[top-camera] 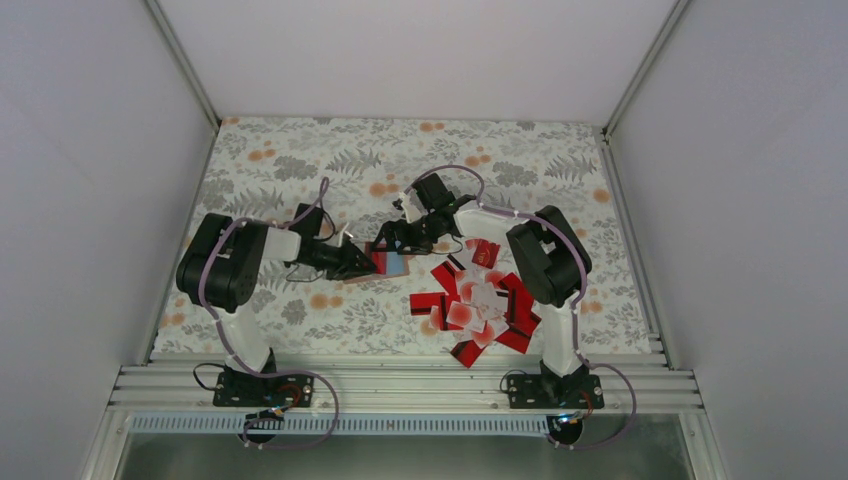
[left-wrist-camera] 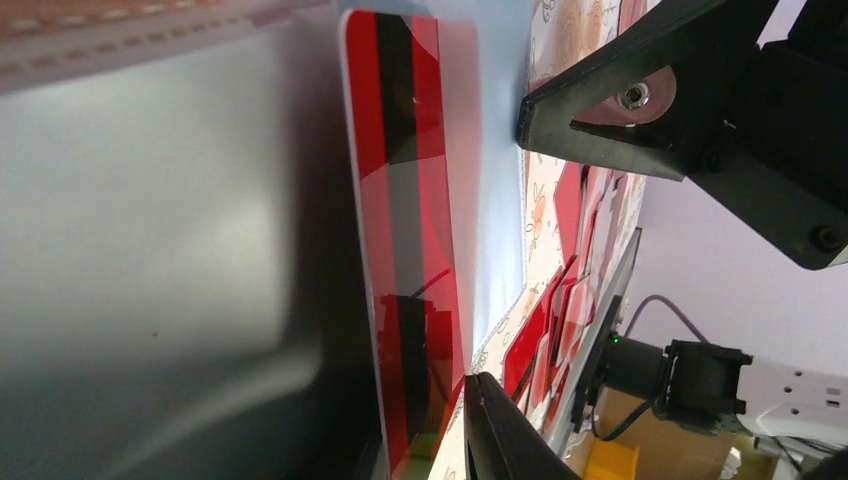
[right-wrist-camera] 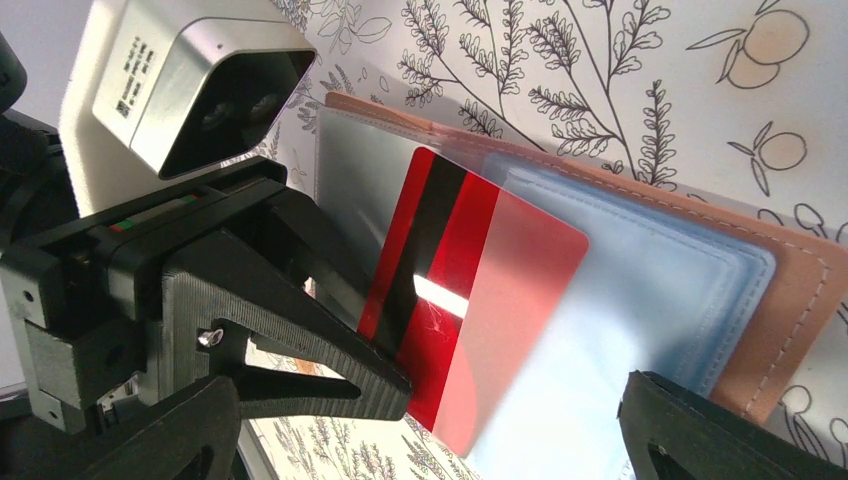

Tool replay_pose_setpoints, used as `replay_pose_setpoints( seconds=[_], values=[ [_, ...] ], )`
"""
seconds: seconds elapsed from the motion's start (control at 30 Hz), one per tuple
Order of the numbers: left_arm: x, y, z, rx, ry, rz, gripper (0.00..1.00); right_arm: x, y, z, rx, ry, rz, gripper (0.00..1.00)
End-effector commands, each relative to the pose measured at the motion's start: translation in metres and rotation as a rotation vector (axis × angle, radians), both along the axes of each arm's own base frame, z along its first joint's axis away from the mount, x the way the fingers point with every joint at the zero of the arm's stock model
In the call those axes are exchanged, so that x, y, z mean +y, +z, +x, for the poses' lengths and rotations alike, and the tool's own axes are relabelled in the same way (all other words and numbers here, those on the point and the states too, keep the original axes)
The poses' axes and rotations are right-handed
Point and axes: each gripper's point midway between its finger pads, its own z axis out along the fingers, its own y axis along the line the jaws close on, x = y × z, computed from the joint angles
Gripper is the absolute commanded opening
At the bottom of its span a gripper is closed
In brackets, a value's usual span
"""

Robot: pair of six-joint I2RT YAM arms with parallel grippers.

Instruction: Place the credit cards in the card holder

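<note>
Nearest, to the near right of the card holder [right-wrist-camera: 780, 300], a loose heap of credit cards [top-camera: 480, 308] is seen, red ones with a black stripe mixed with white ones bearing a red blot. The holder itself is laid open on the flower-patterned table [top-camera: 300, 160], tan leather beneath and a clear sleeve [right-wrist-camera: 650, 290] on top. A red striped card [right-wrist-camera: 470, 300] is lodged partway in that sleeve, its striped end sticking out at the holder's left side. There the left gripper [top-camera: 368, 262] is placed, its fingers [left-wrist-camera: 600, 110] parted and nothing pinched between them (one tip is right against the card's edge). Just beyond the holder the right gripper [top-camera: 395, 242] is poised, jaws spread wide and empty. A lone card [top-camera: 487, 252] is found apart, to the holder's right.
</note>
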Motion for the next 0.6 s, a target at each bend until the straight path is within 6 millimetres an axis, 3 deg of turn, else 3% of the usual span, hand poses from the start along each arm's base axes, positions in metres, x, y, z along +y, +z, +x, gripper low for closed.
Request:
replay_pose_setpoints(
  seconds=[0.0, 0.4, 0.57],
  values=[
    [0.004, -0.005, 0.002, 0.0, -0.005, 0.066, 0.2, -0.013, -0.017, 0.003, 0.033, -0.036, -0.074, 0.96],
    [0.015, 0.0, 0.009, -0.033, -0.046, 0.206, 0.53, -0.012, 0.001, 0.011, -0.007, -0.034, -0.079, 0.97],
    [0.017, 0.0, 0.013, -0.042, -0.048, 0.235, 0.58, -0.013, 0.008, 0.014, -0.025, -0.033, -0.087, 0.97]
  ],
)
